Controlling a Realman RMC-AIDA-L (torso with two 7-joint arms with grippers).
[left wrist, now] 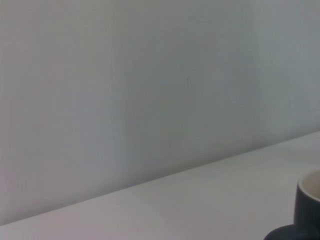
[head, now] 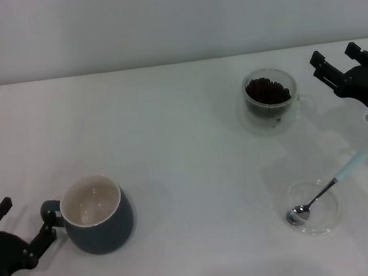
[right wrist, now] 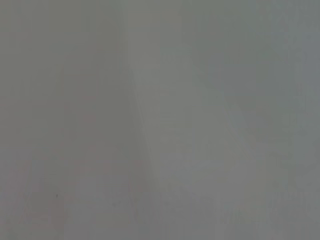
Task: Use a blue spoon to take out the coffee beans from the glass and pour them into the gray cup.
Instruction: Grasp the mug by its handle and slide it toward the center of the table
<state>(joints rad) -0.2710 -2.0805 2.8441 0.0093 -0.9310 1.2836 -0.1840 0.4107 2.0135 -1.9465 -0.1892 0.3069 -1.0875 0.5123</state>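
Your left gripper [head: 25, 227] sat at the near left edge of the table [head: 170, 133], jaws spread, one finger at the mug handle, the other well left of it; whether the first touched the handle could not be told. Nothing was gripped.

The gray cup [head: 98, 214] stood upright near left, handle pointing left toward that gripper, cream inside bare. The left wrist view caught only a dark sliver of the cup [left wrist: 307, 205] at its edge, with table and wall behind.

Your right gripper [head: 337, 62] hovered at the far right, just right of the glass [head: 271, 99], jaws spread and holding nothing, apart from the glass handle.

The glass stood upright, far and right of centre, with the coffee beans [head: 268, 91] heaped inside. Its thin handle pointed right.

The spoon [head: 327, 187] lay near right, untouched, well apart from both grippers. Its metal bowl rested in a clear saucer [head: 311, 217]; the pale blue handle end stuck out over the saucer's far right rim, toward the right gripper.

The right wrist view showed only a blank grey surface.
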